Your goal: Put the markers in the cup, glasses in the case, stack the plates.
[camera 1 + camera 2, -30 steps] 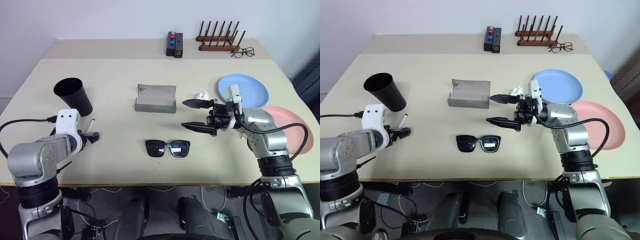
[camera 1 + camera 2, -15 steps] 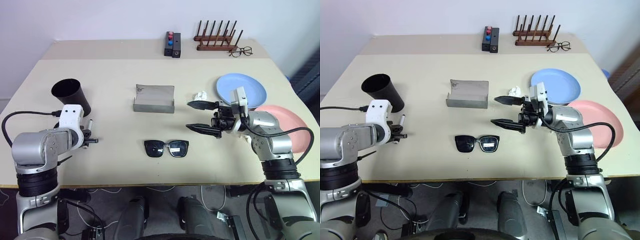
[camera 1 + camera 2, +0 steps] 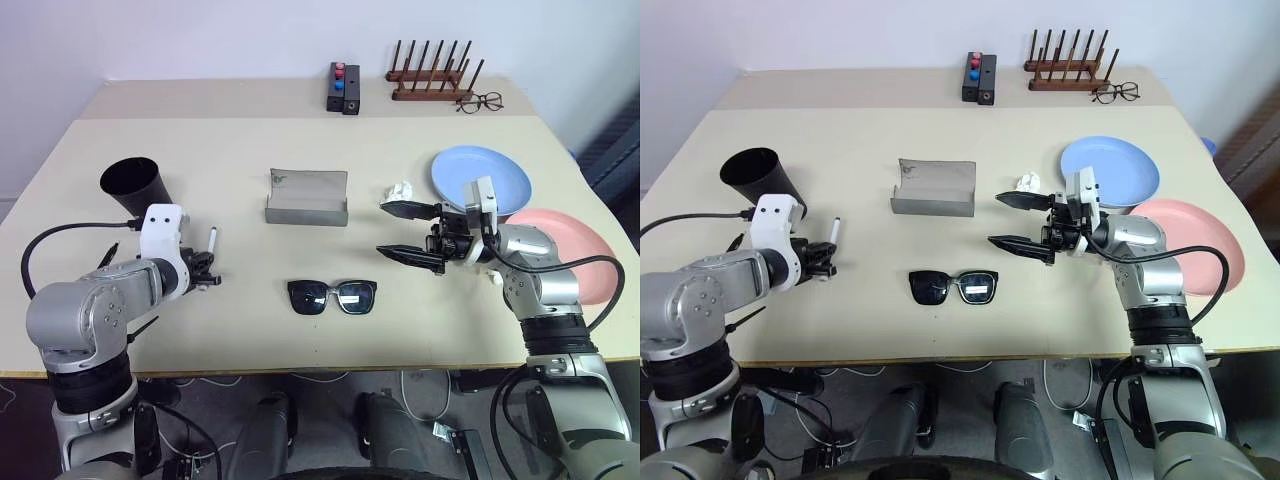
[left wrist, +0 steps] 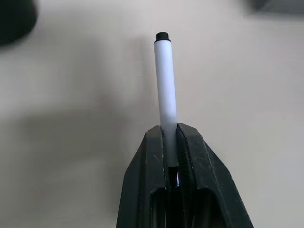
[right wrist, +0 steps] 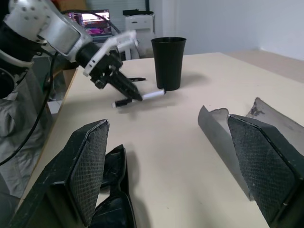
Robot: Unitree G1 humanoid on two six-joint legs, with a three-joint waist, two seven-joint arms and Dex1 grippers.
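Note:
My left gripper (image 3: 205, 272) is shut on a white-bodied marker (image 4: 165, 95) with a black tip, which sticks out forward past the fingertips, just above the table. The black cup (image 3: 135, 190) stands behind it to the left. A slim dark marker (image 5: 135, 79) lies on the table near the cup. The black sunglasses (image 3: 333, 296) lie at the front middle. The grey case (image 3: 307, 198) stands open behind them. My right gripper (image 3: 382, 229) hovers open and empty, right of the sunglasses. Further right lie the blue plate (image 3: 505, 170) and the pink plate (image 3: 565, 228), side by side.
A crumpled white scrap (image 3: 402, 190) lies between the case and the blue plate. At the table's far edge stand a black block (image 3: 347, 88) with red and blue tops, a wooden peg rack (image 3: 432, 80) and thin clear eyeglasses (image 3: 480, 101).
My left gripper has shut on the white marker, lifted it off the table and carried it to the right. The right gripper has stayed open, nearly still.

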